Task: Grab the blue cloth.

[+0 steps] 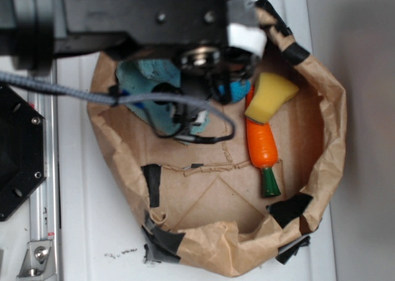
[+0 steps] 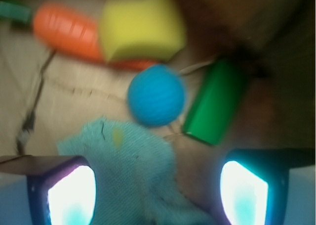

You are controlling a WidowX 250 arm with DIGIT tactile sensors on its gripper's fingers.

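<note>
Blue cloth lies flat between the spread fingers, nearer one of them, with the blue ball just past it, so nothing is grabbed yet and the squeeze is still to do.

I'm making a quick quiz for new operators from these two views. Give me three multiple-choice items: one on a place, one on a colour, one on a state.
1. Where does the blue ball lie?
A. between blue cloth and yellow sponge
B. outside the paper bag
C. on the carrot

2. What colour is the block?
A. red
B. green
C. white

3. How does the gripper stand?
A. shut on the ball
B. shut on the sponge
C. jaws open, cloth between them

Answers: 1 A, wrist view shows it between them. 2 B, plainly green. 3 C, both pads apart with cloth in the gap.
</note>
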